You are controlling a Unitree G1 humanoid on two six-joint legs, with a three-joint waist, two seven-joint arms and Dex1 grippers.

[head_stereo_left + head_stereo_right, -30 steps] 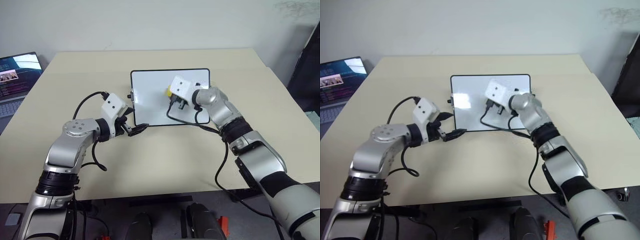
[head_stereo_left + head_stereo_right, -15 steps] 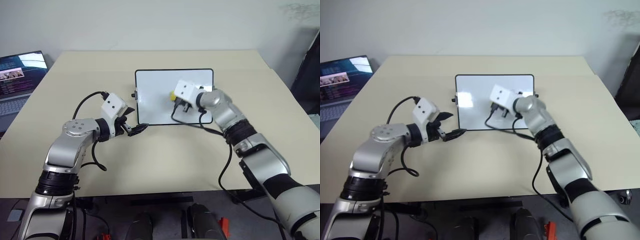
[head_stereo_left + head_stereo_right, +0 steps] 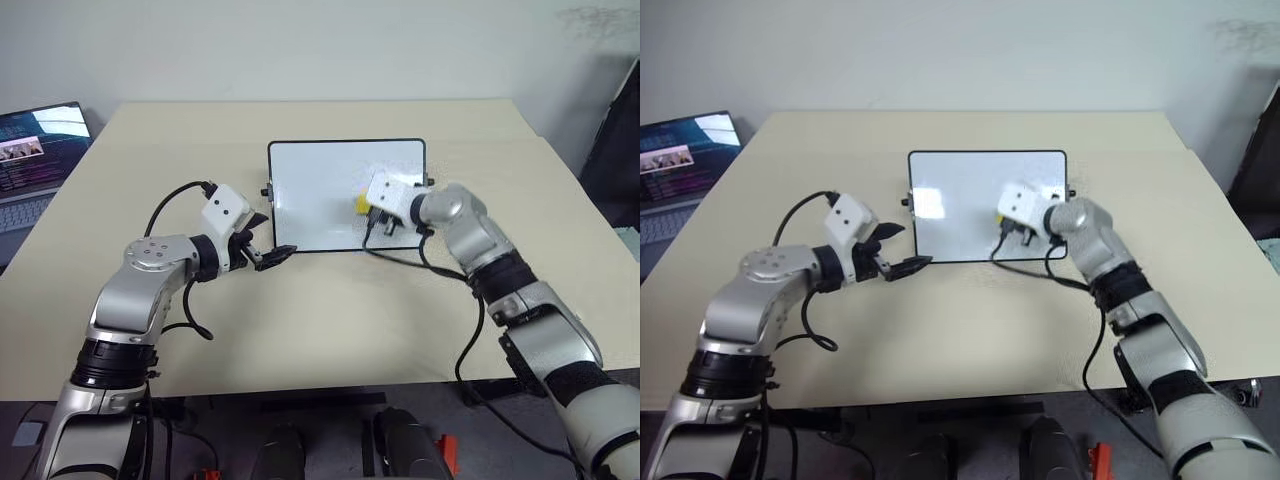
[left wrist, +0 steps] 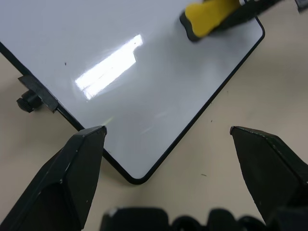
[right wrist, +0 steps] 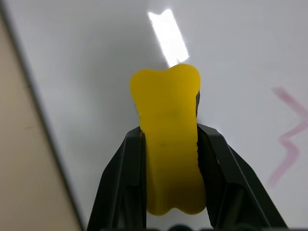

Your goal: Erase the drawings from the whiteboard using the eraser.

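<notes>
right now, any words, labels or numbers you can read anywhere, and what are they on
None can be read.
Laptop screen: lines of text and small images, too small to read.
Whiteboard: no writing, only a faint pink zigzag mark.
Eraser: plain yellow, no label.

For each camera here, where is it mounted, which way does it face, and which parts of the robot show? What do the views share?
Left and right eye views: on the head, looking forward and down at the table; both arms show, left gripper open, right gripper shut on the eraser.
Left wrist view: along its own spread fingers at the whiteboard corner.
Right wrist view: along its fingers, which clamp the eraser over the board beside a pink zigzag.
Shared: the whiteboard and the eraser show in every view.
</notes>
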